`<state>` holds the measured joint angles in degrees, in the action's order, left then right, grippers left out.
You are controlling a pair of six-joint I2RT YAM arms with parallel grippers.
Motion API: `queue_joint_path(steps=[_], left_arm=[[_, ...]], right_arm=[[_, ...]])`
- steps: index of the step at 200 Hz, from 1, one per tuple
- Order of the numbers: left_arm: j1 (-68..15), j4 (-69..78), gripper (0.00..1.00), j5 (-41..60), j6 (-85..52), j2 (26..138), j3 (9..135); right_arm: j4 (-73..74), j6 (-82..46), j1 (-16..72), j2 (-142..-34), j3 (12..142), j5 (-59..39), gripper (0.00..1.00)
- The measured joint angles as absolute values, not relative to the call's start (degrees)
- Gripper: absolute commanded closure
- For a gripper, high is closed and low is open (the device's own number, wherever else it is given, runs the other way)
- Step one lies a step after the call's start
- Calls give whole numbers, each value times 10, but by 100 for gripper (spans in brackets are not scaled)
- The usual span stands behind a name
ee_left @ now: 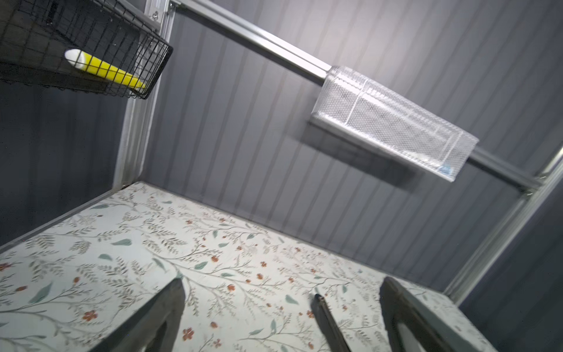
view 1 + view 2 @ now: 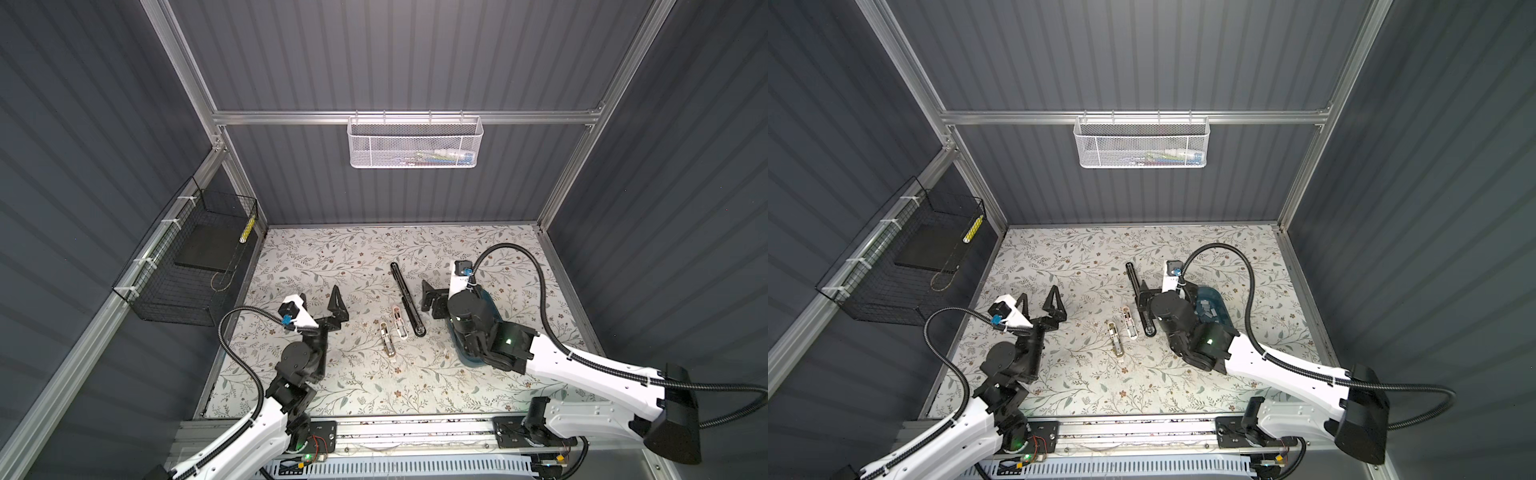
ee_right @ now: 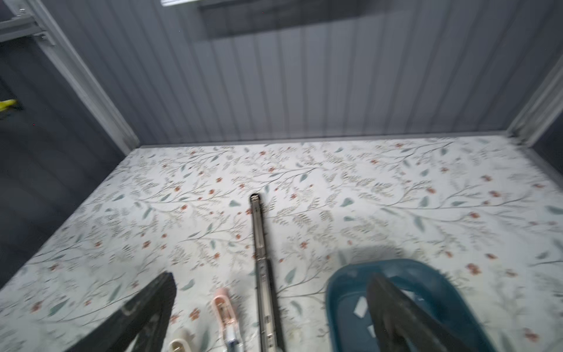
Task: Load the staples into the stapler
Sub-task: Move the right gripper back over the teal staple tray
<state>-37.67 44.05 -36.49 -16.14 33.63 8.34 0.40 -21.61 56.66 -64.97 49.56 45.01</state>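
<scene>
A long black stapler (image 2: 407, 299) (image 2: 1140, 299) lies opened flat near the middle of the table. Two small staplers lie left of it, one pink-white (image 2: 398, 322) (image 3: 225, 311) and one beige (image 2: 387, 340) (image 3: 179, 344). The staples (image 2: 1208, 309) (image 3: 361, 306) are small grey strips in a blue tray (image 2: 1219, 307) (image 3: 341, 292), partly under my right arm. My right gripper (image 2: 1167, 286) (image 3: 271, 283) hangs open above the long stapler's near half, one finger over the tray. Further left, my left gripper (image 2: 320, 301) (image 1: 281, 292) is open and empty above the table.
A white mesh basket (image 2: 415, 143) hangs on the back rail. A black wire basket (image 2: 191, 266) on the left wall holds a yellow-white stick (image 2: 248, 230). The floral table (image 2: 332, 257) is walled on three sides.
</scene>
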Motion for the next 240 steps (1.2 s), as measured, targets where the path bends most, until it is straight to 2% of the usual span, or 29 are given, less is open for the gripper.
queue_joint_path(steps=[29,52,76,92,105,146,191,219,240], left_arm=[[-377,430,0,-321,-154,319,64],[-377,388,0,-306,-148,379,110],[-377,343,0,-300,-142,467,171],[-377,311,0,-299,-141,517,201],[-377,295,0,-299,-140,541,213],[-377,265,0,-323,-142,598,219],[-377,243,0,-318,-160,649,244],[-377,225,0,-315,-169,659,263],[-377,222,0,-316,-172,659,264]], right_arm=[[-39,-214,470,-610,470,452,1],[-75,-250,376,-591,462,423,1],[-106,-279,322,-600,457,375,20],[-128,-286,307,-628,462,346,31],[-142,-295,299,-659,472,328,36],[-179,-320,265,-745,494,265,39],[-189,-364,223,-772,494,194,47],[-189,-384,223,-783,494,181,55],[-189,-392,223,-805,494,175,56]])
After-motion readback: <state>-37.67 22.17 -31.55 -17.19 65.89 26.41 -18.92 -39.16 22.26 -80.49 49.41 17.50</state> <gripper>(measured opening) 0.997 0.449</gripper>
